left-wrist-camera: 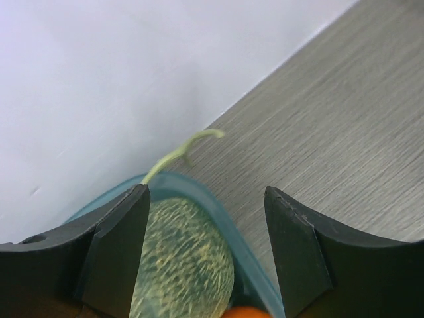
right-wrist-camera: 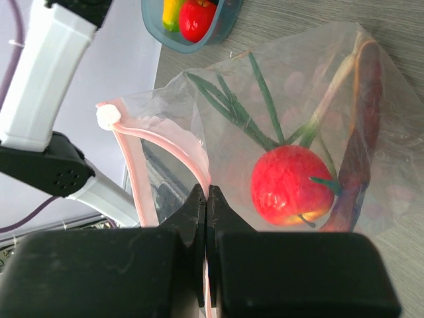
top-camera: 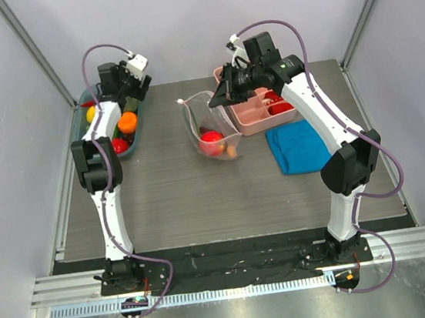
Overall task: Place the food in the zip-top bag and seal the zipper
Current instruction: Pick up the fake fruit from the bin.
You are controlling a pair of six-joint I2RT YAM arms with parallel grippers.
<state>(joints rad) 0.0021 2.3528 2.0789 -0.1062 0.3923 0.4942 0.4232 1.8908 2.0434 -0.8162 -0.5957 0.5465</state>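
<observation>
The clear zip-top bag (top-camera: 210, 124) stands open in the middle of the table. My right gripper (right-wrist-camera: 207, 193) is shut on its pink zipper strip (right-wrist-camera: 171, 147) and holds the mouth up. The white slider tab (right-wrist-camera: 106, 116) sits at the strip's far end. Inside the bag lie a red apple (right-wrist-camera: 290, 185), green leaves (right-wrist-camera: 245, 106) and a red chili (right-wrist-camera: 361, 142). My left gripper (left-wrist-camera: 207, 199) is open above the teal bowl (top-camera: 82, 121) at the back left. That bowl holds a netted green melon (left-wrist-camera: 182, 262), an orange (top-camera: 127, 123) and red fruit (top-camera: 120, 145).
A pink divided tray (top-camera: 257, 115) stands behind the bag at the back right, under my right arm. A blue folded cloth (top-camera: 298, 147) lies on the table in front of the tray. The enclosure wall runs close behind the teal bowl.
</observation>
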